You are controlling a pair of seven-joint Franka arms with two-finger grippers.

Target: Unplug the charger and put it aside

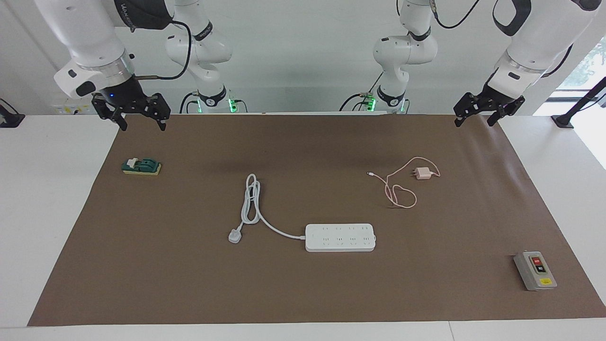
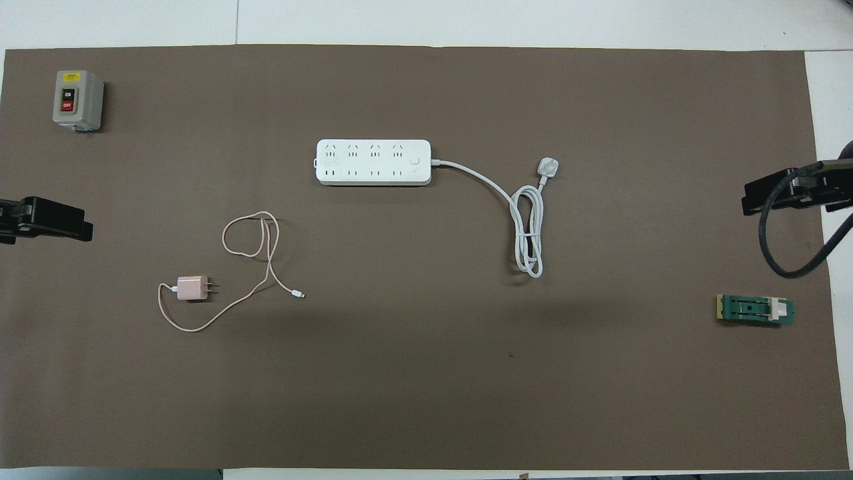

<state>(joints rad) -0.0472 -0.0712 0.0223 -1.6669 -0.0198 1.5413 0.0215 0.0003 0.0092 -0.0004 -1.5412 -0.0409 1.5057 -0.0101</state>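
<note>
Left tool [image 1: 476, 115] and right tool [image 1: 138, 117] raised, both gaping.

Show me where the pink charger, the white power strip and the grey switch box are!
charger [image 2: 192, 288]: overhead view, on its pink cube body.
power strip [image 2: 373, 162]: overhead view, middle of its top face.
switch box [image 2: 78, 100]: overhead view, on its grey casing.

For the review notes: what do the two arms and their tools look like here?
Both arms are glossy white with rounded segments and dark joint bands. The right arm carries pale lettering on a black upper section, a silver wrist ring, a black cable looping to its wrist, and a small blue light on the black right tool. The left tool is black too. Green lights glow at both bases.
</note>
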